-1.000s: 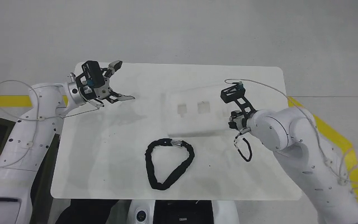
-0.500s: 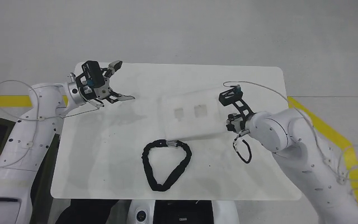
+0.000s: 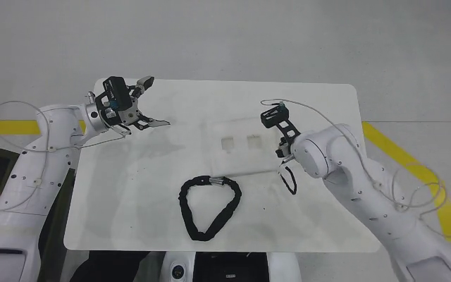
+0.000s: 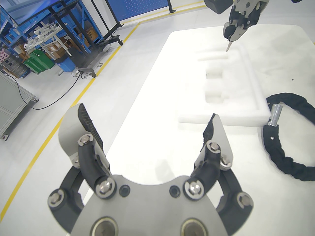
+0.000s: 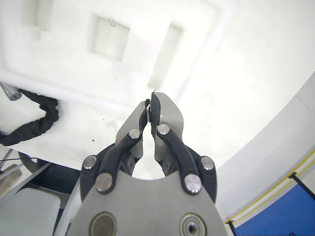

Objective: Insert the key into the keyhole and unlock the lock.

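Observation:
A black chain lock [image 3: 210, 206] lies in a loop near the table's front, its silver cylinder end [image 3: 215, 182] against the white foam tray [image 3: 243, 161]. In the left wrist view the chain lock [image 4: 285, 146] and its cylinder [image 4: 275, 116] lie beside the tray [image 4: 246, 114]. My right gripper [image 3: 282, 151] hangs over the tray's right part, shut on a small key [image 4: 228, 46] whose blade points down. The right wrist view shows the key [image 5: 148, 108] pinched between the pads. My left gripper [image 3: 144, 103] stands open and empty over the table's far left corner, fingers [image 4: 85, 121] wide apart.
The foam tray has three shallow recesses [image 5: 109, 37]. The white table [image 3: 141, 211] has bare room on its left side and front right. A black cable loop [image 3: 289, 180] hangs under the right wrist.
My right gripper has moved left with the key, from the tray's right edge to above the tray. The tray and chain lock shifted slightly left. The left arm stayed still.

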`<action>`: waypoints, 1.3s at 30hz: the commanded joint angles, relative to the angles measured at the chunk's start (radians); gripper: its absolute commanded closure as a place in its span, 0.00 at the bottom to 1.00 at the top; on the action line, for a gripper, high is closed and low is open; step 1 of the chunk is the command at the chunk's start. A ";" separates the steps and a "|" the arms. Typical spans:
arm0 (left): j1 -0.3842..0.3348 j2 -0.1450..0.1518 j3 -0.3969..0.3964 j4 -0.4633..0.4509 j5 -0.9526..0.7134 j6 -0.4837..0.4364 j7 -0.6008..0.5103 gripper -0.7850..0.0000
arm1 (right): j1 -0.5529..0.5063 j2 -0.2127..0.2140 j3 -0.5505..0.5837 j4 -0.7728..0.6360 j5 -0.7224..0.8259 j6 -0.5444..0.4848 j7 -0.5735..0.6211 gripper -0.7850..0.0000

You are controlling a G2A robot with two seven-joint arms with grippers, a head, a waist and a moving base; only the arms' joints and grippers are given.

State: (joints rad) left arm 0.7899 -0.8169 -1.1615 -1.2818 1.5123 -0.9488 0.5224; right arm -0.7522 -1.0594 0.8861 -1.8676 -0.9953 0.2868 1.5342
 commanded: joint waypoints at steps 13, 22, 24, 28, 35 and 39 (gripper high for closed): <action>0.000 0.000 0.000 0.000 0.000 0.000 0.000 0.00 | -0.316 0.050 0.368 -0.140 0.403 -0.248 -0.236 1.00; 0.000 0.000 0.000 0.000 0.000 0.000 0.000 0.00 | -0.492 0.073 0.510 -0.179 0.479 -0.435 -0.367 1.00; 0.000 0.000 0.000 0.000 0.000 0.000 0.000 0.00 | -0.524 0.077 0.540 -0.184 0.488 -0.456 -0.398 1.00; 0.000 0.000 0.000 0.000 0.000 0.000 0.000 0.00 | -0.571 0.084 0.598 -0.183 0.515 -0.513 -0.437 1.00; 0.002 0.000 0.001 -0.004 0.001 0.003 -0.004 0.00 | -0.592 0.088 0.628 -0.178 0.525 -0.544 -0.452 1.00; 0.019 0.001 0.020 -0.091 0.027 -0.044 -0.072 0.00 | -0.592 0.088 0.628 -0.178 0.525 -0.544 -0.452 1.00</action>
State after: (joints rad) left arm 0.8049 -0.8164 -1.1470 -1.3498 1.5322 -0.9711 0.4668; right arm -1.3443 -0.9709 1.5139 -2.0459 -0.4701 -0.2568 1.0820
